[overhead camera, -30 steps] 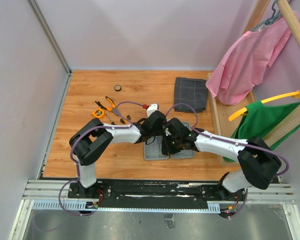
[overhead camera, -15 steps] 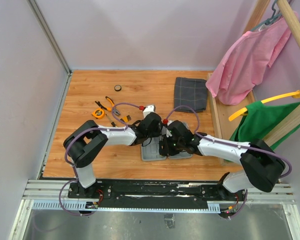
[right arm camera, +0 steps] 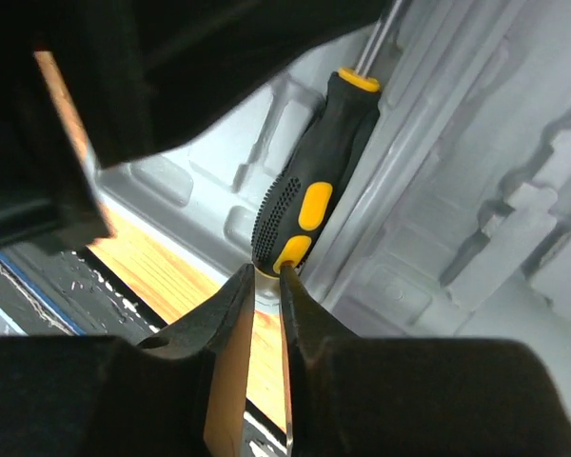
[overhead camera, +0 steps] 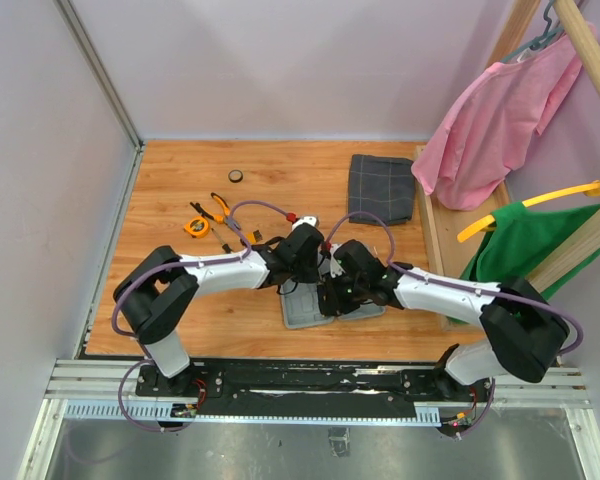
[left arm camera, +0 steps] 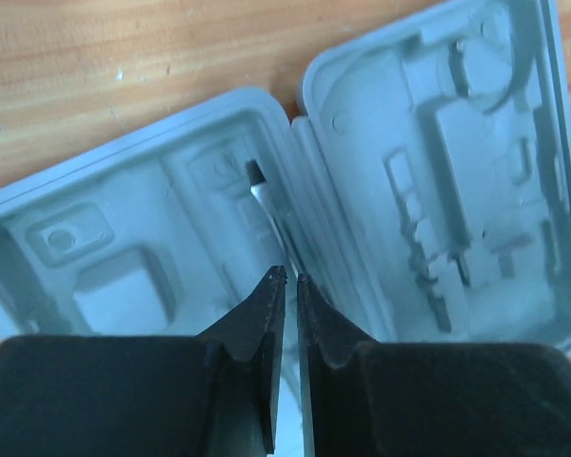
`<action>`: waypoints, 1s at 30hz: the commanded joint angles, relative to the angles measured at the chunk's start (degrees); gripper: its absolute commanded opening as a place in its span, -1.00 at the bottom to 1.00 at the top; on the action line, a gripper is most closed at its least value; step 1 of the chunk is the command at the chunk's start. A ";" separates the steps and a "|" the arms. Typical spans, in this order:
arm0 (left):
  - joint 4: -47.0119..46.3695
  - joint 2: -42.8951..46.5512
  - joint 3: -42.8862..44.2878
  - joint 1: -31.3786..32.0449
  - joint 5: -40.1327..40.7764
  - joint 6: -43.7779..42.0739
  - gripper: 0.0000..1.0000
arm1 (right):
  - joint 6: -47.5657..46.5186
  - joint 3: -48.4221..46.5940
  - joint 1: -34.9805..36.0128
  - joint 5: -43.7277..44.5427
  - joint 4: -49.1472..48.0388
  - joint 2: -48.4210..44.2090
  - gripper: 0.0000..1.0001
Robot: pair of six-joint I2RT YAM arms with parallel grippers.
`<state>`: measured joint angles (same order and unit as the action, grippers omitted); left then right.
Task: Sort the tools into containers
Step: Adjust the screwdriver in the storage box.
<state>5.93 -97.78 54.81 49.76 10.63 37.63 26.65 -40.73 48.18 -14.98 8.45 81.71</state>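
Fingers of the left end effector (left arm camera: 290,278) stand almost together, with only a thin slit between the tips, low over the open grey tool case (left arm camera: 476,114). A screwdriver (left arm camera: 266,205) lies in the left half of that case, in the channel just beside the hinge. Its flat-tipped shaft runs from the middle of the left wrist view down to the slit, and I cannot tell whether the tips clamp it.

The right end effector (right arm camera: 264,274) is also nearly closed. Its tips sit at the butt end of the screwdriver's black-and-yellow handle, at lower centre of the right wrist view, but I cannot tell whether they pinch it or only touch it.

From above, both arms meet over the case at the middle of the wooden bench (overhead camera: 180,300). An orange tape measure (overhead camera: 197,227) and pliers (overhead camera: 220,206) lie well apart from it toward the upper left. A dark checked folded cloth (overhead camera: 382,188) lies at upper right.
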 commanded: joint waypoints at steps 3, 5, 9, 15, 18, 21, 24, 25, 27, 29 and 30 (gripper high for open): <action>6.57 6.15 0.81 0.60 0.79 -2.46 -0.66 | -1.49 -0.58 0.62 0.88 4.47 -4.98 -0.54; 6.27 8.27 -0.23 0.63 1.32 -2.48 -0.64 | -1.43 -0.62 0.58 0.83 4.24 -6.72 -0.50; 5.80 12.98 -3.91 0.60 2.35 -2.33 -0.63 | -1.51 -1.29 0.13 3.69 5.00 -9.27 -0.36; 9.74 19.53 -9.90 0.60 6.50 -0.28 -0.56 | -0.90 -2.17 -2.19 10.12 10.24 -8.35 -0.11; 11.02 22.43 -13.27 0.60 7.65 1.21 -0.46 | -0.67 -0.46 -2.39 8.39 8.79 -7.65 -0.02; 11.53 24.94 -16.22 0.53 8.43 2.55 -0.42 | 0.12 2.49 -2.48 3.51 3.49 -7.01 0.00; 11.93 26.04 -18.11 0.13 8.93 3.60 -0.41 | 0.96 4.56 -2.46 0.01 -0.11 -6.05 0.02; 11.98 26.01 -18.50 0.02 9.03 3.80 -0.41 | 1.18 5.05 -2.45 -0.43 -0.62 -5.85 0.02; 11.62 25.62 -19.23 -0.10 8.98 3.97 -0.40 | 1.24 5.56 -2.47 -0.73 -1.04 -5.49 0.03; 10.27 24.94 -19.97 -0.23 8.53 3.96 -0.37 | 1.10 5.89 -2.48 -1.17 -1.33 -5.24 0.04; 9.41 24.44 -20.26 -0.27 8.10 3.88 -0.37 | 1.15 6.10 -2.46 -1.70 -1.64 -5.17 0.04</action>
<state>17.30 -72.71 35.66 49.93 18.00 40.49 27.05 -35.53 46.22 -13.87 9.50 76.14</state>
